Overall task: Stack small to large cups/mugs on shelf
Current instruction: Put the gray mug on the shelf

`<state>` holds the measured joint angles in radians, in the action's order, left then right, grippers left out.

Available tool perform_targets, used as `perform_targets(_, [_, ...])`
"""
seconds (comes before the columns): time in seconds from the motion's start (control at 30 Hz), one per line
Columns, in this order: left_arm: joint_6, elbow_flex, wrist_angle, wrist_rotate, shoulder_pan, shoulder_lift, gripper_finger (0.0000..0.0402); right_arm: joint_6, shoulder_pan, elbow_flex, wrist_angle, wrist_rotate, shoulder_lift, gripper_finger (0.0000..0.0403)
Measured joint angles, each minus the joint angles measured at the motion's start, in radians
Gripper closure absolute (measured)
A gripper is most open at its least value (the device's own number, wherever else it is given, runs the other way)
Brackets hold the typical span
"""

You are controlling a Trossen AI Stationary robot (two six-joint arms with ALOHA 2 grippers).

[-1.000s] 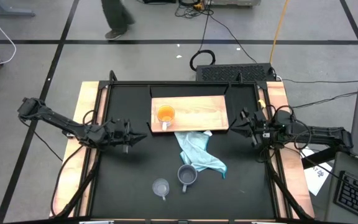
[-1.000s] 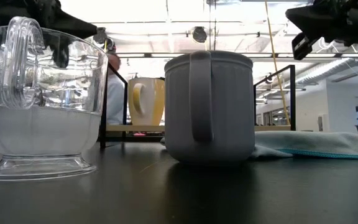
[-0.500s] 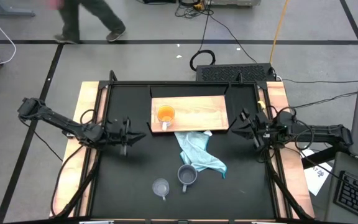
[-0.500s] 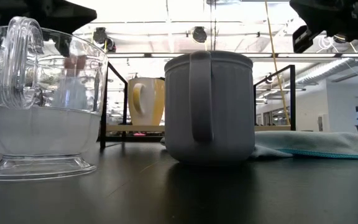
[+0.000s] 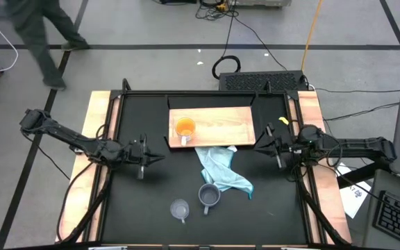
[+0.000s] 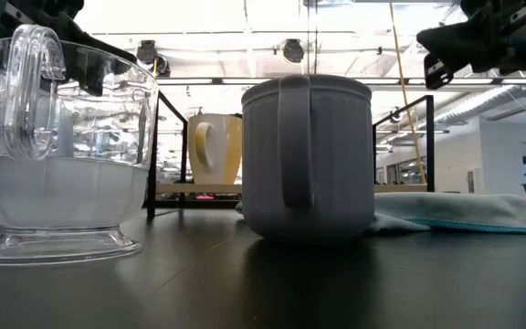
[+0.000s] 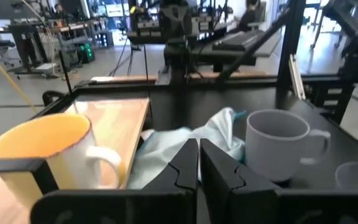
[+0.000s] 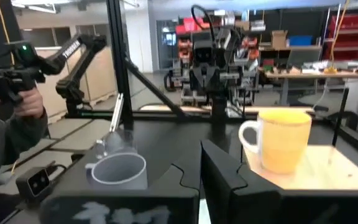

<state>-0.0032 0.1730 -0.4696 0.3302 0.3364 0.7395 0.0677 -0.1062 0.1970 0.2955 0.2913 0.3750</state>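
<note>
**A:** How are the two arms posed?

**B:** In the high view the left arm is stretched in from the left edge, low and nearly level, with the left gripper (image 5: 151,157) held over bare black tabletop (image 5: 144,194) at centre-left. Its fingers are seen pressed together, nothing between them. The right arm is reached in from the right edge the same way, and the right gripper (image 5: 262,146) is hung just right of the shelf (image 5: 221,121). Its fingers are seen slightly apart and empty.

**A:** And where are the cups placed?

**B:** The orange mug (image 5: 185,128) is stood upright on the left part of the shelf, upper centre of the frame. The grey-blue mug (image 5: 209,196) is set on the tabletop at lower centre, touching the light blue cloth (image 5: 221,170). The clear glass cup (image 5: 180,209) is found just left of it, slightly lower.
</note>
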Motion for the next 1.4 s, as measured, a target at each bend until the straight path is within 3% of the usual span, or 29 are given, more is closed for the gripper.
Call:
perform_targets(0.17, [-0.001, 0.000, 0.002, 0.007, 0.000, 0.000, 0.0385, 0.000, 0.000, 0.000, 0.000, -0.001, 0.058, 0.0403])
perform_targets(0.4, [0.041, 0.000, -0.012, 0.094, -0.002, 0.000, 0.0385, -0.042, 0.000, 0.000, 0.085, 0.000, 0.157, 0.0403])
perform_targets(0.57, [0.051, 0.000, 0.039, 0.005, -0.002, 0.000, 0.0389, -0.062, 0.040, 0.000, 0.173, 0.000, 0.243, 0.0403])
perform_targets(0.77, [0.047, 0.000, 0.049, 0.019, -0.002, 0.000, 0.0394, -0.043, 0.132, 0.055, 0.278, -0.001, 0.399, 0.0403])
perform_targets(1.03, [0.024, 0.000, 0.051, 0.136, -0.002, 0.000, 0.0383, -0.063, 0.295, 0.412, -0.077, -0.077, 0.647, 0.0403])
perform_targets(1.2, [0.016, 0.000, 0.055, 0.140, -0.002, 0.000, 0.0383, -0.073, 0.356, 0.602, -0.293, -0.084, 0.801, 0.0397])
perform_targets(1.4, [-0.001, 0.000, 0.055, 0.140, -0.002, 0.000, 0.0382, 0.002, 0.364, 0.752, -0.448, -0.156, 0.931, 0.0330])
